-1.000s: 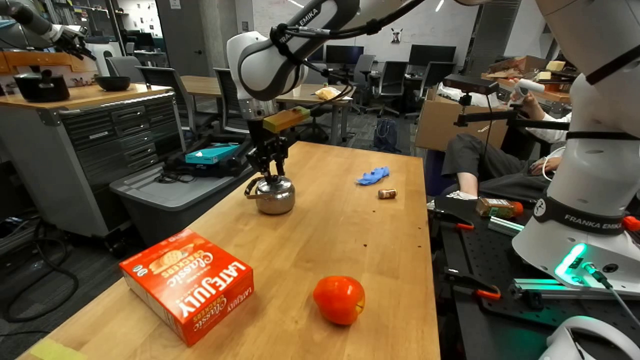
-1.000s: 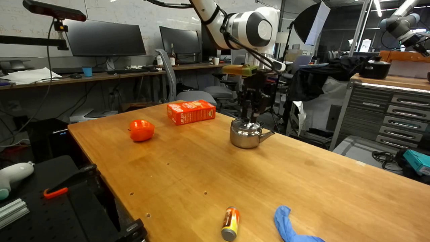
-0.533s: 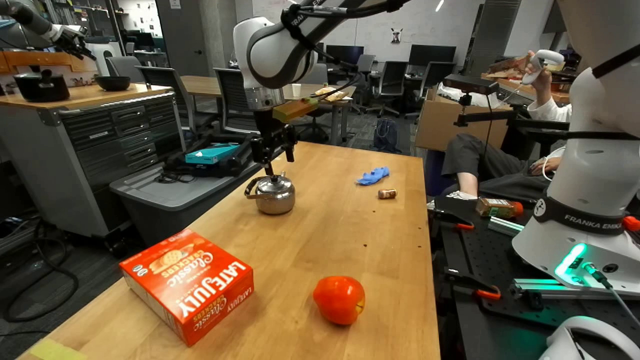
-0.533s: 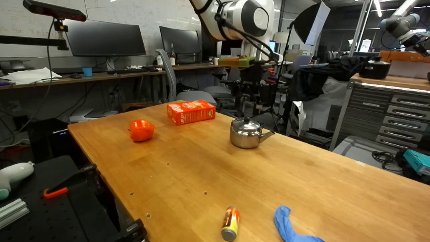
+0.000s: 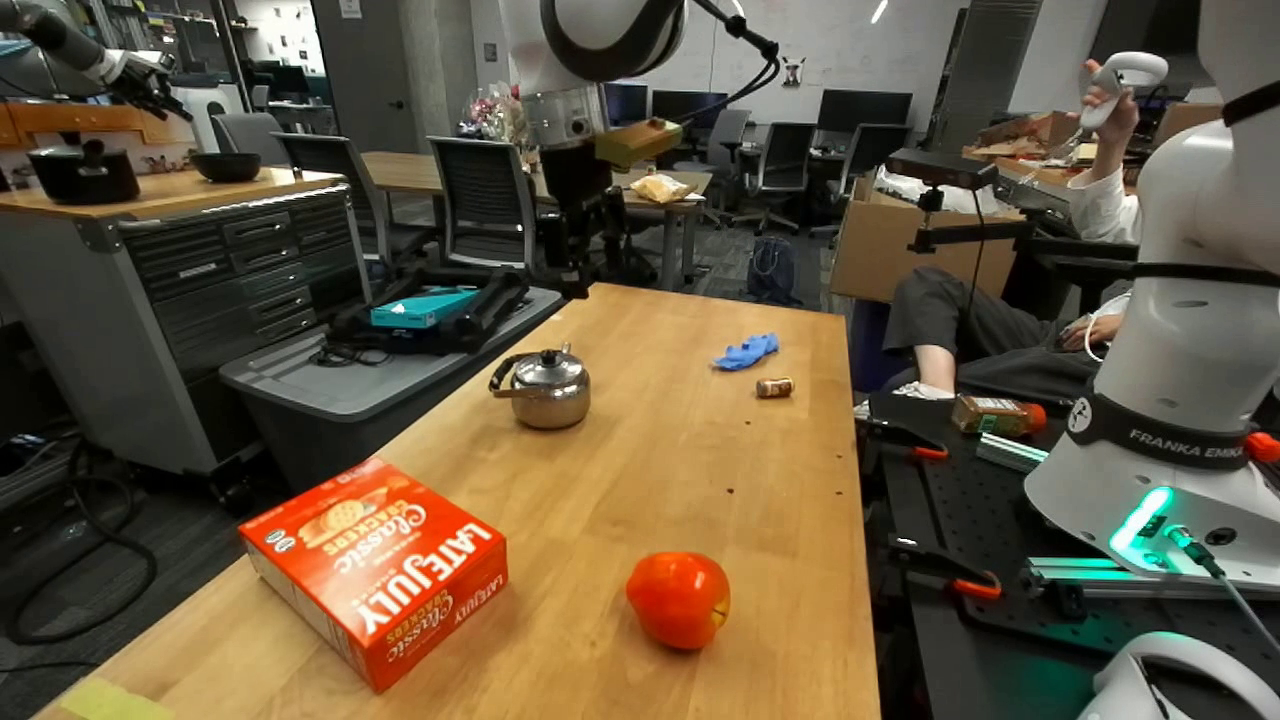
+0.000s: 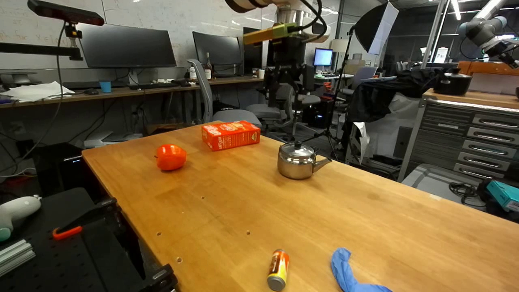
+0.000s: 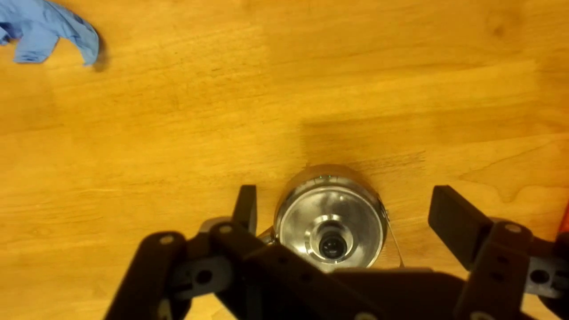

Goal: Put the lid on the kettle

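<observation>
1. Lid (image 7: 332, 229) sits on top of the kettle (image 5: 551, 402), black knob (image 7: 332, 246) up; looks level and centred. Whether fully seated: too fine to tell.
2. Kettle stands upright on the table (image 5: 660, 450), spout (image 6: 322, 164) toward 3 o'clock in an exterior view.
3. Gripper (image 7: 343, 211) hangs near 12 o'clock above the kettle in both exterior views, well apart. Fingers (image 7: 458, 226) spread wide, nothing gripped.
4. Step in hand, my reading: placing done, gripper to be cleared away. To do it well: lift straight up, fingers left wide, no dip toward the knob. Should the lid prove loose, bring fingers together and press lightly, straight down, on the knob.
5. Count, pieces of the job: one lid, one kettle, one gripper with two fingers. No second lid seen.
6. Count, rest of the table, clocked from the kettle in an exterior view: one small can (image 5: 775, 388) on its side, 3 o'clock; one blue glove (image 5: 748, 353), between 2 and 3; one orange-red fruit (image 5: 679, 600), 5; one cracker box (image 5: 375, 570), between 7 and 8; one yellow strip (image 5: 115, 702), about 8, farthest out.
</observation>
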Available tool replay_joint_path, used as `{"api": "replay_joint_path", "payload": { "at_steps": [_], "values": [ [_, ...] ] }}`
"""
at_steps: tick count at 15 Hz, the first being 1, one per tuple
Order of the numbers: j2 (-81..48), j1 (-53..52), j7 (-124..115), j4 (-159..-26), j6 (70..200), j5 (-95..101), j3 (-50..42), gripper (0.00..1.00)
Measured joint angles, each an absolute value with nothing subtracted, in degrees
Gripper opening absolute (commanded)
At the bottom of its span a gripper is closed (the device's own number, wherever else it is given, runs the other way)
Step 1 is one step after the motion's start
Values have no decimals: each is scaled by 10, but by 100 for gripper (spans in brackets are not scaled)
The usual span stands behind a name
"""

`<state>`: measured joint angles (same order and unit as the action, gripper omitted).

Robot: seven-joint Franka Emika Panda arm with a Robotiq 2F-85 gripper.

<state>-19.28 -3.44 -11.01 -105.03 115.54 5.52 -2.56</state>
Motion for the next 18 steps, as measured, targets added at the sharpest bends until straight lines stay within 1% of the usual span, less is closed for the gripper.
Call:
{"api": "replay_joint_path", "payload": {
  "at_steps": [4,10,13,18],
  "values": [
    [-119,-35,-80,-1119,1151,58,-20,100],
    [4,-34,-36,-1269,1214,65,-19,100],
    [61,-32,3,-1331,1220,63,-19,100],
    [88,-30,15,-1355,1221,63,-19,100]
  ]
}}
